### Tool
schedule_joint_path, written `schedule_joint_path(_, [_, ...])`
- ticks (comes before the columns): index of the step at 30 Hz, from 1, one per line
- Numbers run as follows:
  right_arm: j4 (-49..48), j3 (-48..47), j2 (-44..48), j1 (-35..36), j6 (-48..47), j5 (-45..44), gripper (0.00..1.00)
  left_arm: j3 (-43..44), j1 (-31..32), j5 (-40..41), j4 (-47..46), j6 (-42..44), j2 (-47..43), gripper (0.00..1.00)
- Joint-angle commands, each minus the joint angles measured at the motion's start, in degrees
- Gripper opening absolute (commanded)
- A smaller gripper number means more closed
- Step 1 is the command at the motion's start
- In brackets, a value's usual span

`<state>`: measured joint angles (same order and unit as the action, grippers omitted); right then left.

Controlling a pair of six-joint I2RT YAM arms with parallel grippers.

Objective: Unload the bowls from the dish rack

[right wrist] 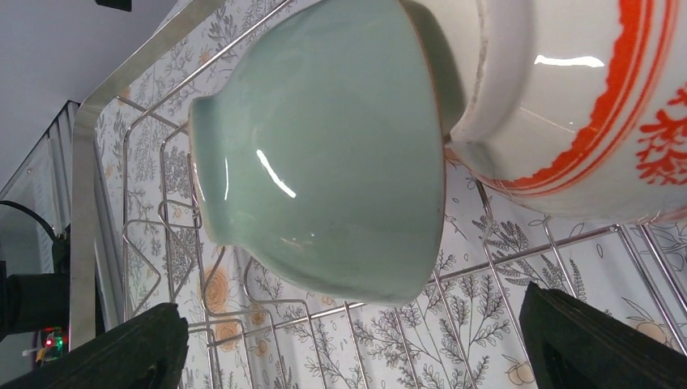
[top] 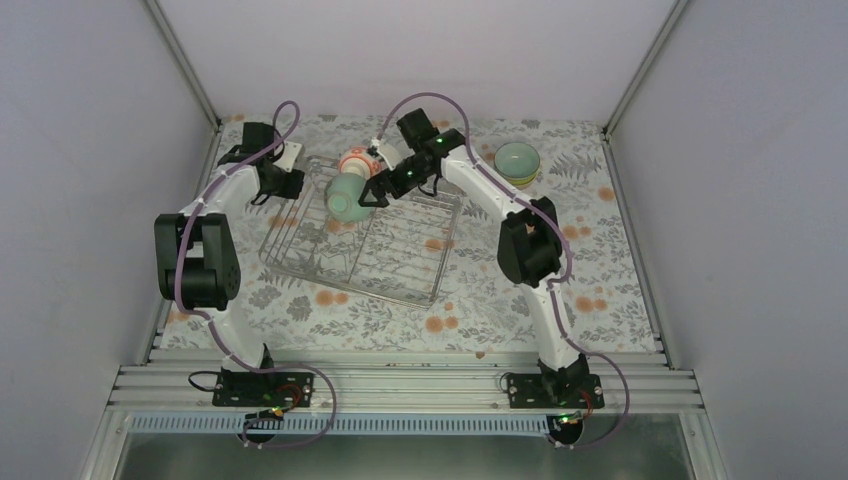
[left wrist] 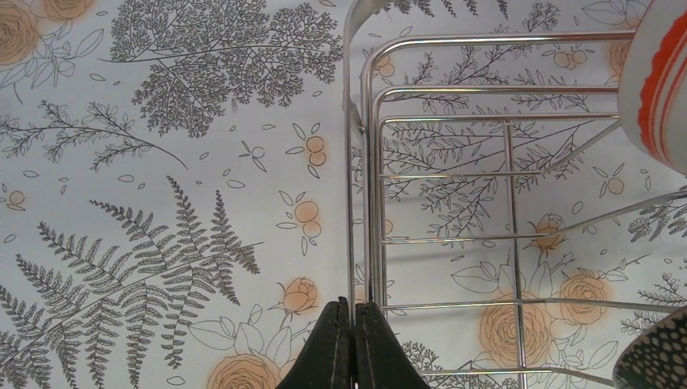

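The silver wire dish rack (top: 400, 250) lies mid-table. A pale mint bowl (top: 345, 196) rests on its side in the rack's far left part. A white bowl with orange-red pattern (top: 357, 160) leans against it. My right gripper (top: 376, 190) is open, with its fingers either side of the mint bowl (right wrist: 324, 154) and apart from it. The white bowl (right wrist: 583, 105) is just beside it. My left gripper (left wrist: 353, 344) is shut on the rack's left rim wire (left wrist: 361, 162). A stack of bowls, a green one on a yellow one, stands upright on the table at the back right.
The floral tablecloth (top: 600, 290) covers the table. White walls with metal posts close in the back and sides. The left arm's elbow (top: 197, 260) stands left of the rack. The right arm's elbow (top: 530, 245) stands right of it.
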<state>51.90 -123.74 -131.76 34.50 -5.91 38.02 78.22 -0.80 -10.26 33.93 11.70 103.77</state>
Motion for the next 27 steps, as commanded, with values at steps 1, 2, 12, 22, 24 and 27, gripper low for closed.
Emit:
schedule_joint_path(1, [-2.2, 0.4, -0.5, 1.5, 2.1, -1.3, 1.00, 0.7, 1.2, -1.4, 0.4, -1.1, 1.0, 0.02])
schedule_joint_path(2, [-2.4, 0.5, -0.7, 1.8, 2.3, -1.7, 1.00, 0.7, 1.3, -1.3, 0.4, -1.0, 1.1, 0.02])
schedule_joint_path(12, [-9.2, 3.8, -0.4, 4.1, 8.6, -4.9, 1.00, 0.5, 1.5, -0.6, -0.1, -1.1, 1.0, 0.02])
schedule_joint_path(22, [-21.8, 13.4, 5.7, 4.9, 17.7, -8.3, 1.00, 0.5, 1.5, 0.4, -0.4, -1.2, 1.2, 0.02])
schedule_joint_path(24, [-24.5, 15.0, 6.8, 4.9, 19.0, -8.8, 1.00, 0.6, 1.5, 0.5, -0.5, -1.1, 1.3, 0.02])
schedule_joint_path(27, [-24.9, 14.2, 6.6, 5.6, 19.3, -9.5, 1.00, 0.5, 1.5, 0.4, -0.5, -1.1, 1.3, 0.02])
